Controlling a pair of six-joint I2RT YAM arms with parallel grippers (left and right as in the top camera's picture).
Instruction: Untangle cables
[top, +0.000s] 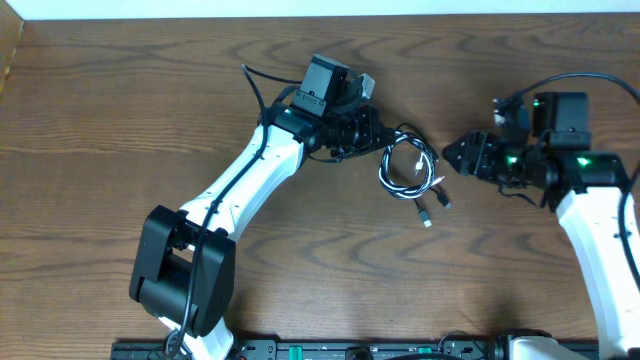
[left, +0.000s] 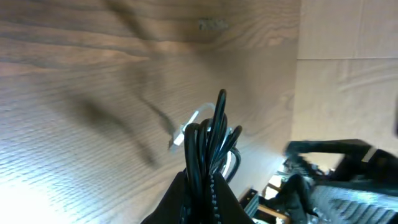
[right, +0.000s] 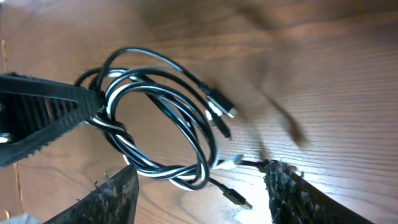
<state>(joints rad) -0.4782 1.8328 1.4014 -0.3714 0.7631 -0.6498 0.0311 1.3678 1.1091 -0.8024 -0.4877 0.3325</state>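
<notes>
Two cables (top: 408, 168), black and white, hang coiled together above mid-tabletop (top: 120, 120), your left claw (top: 380, 143) clenched on the loop's edge, plug tails pointing near-right beside your spread, empty right claw (top: 452, 155).

No text, label or number can be read anywhere.

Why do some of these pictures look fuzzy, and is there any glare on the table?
Overhead: evenly lit and sharp, cables clear. Left wrist: cables close and soft-focused, bright glare on the table at lower left. Right wrist: cables sharp, its own fingers dark and blurry along the bottom edge.
</notes>
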